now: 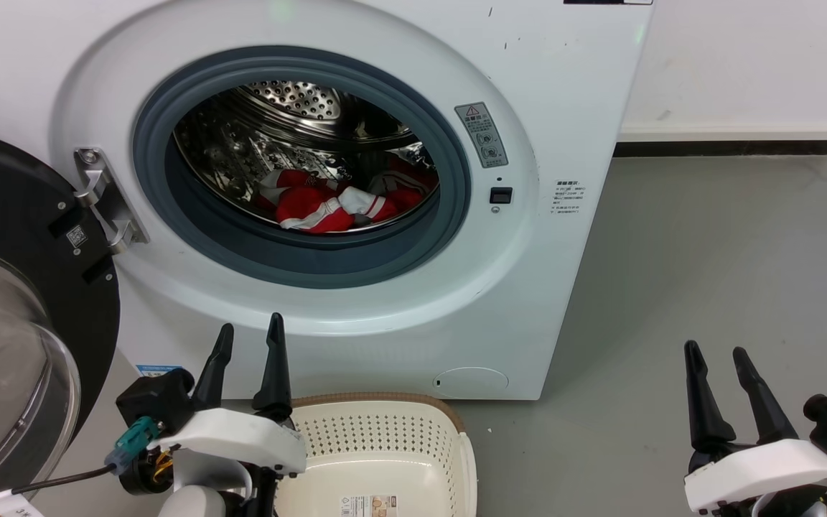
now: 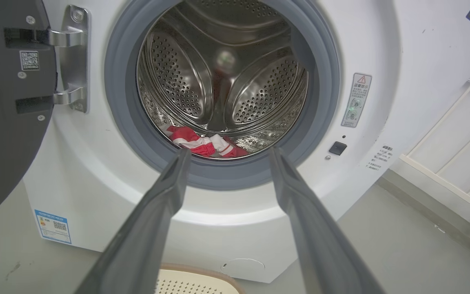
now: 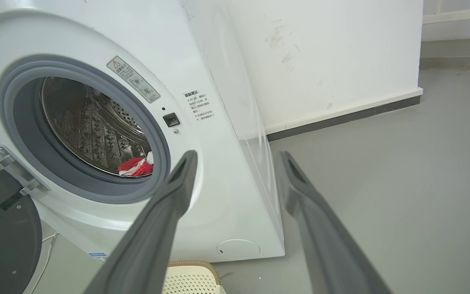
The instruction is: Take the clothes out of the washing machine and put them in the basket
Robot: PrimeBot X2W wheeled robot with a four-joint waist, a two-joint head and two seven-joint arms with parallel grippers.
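Left gripper [image 1: 250, 324] and right gripper [image 1: 716, 350] are spread apart, empty. Push the left one straight ahead to the clothes [image 1: 320, 212], then pinch tight.

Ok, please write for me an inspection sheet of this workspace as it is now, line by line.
surface: grey floor, a few small marks.
job's things: washing machine, its door swung open to the left; red and white clothes low in the drum; basket on the floor in front of the machine, no clothes in its visible part.
clutter: nothing seen.
grippers: left gripper open, beside the basket, pointing at the machine; right gripper open, over the floor to the right; both hold nothing.
cables: black cable by the left wrist.
surroundings: white wall, dark baseboard.
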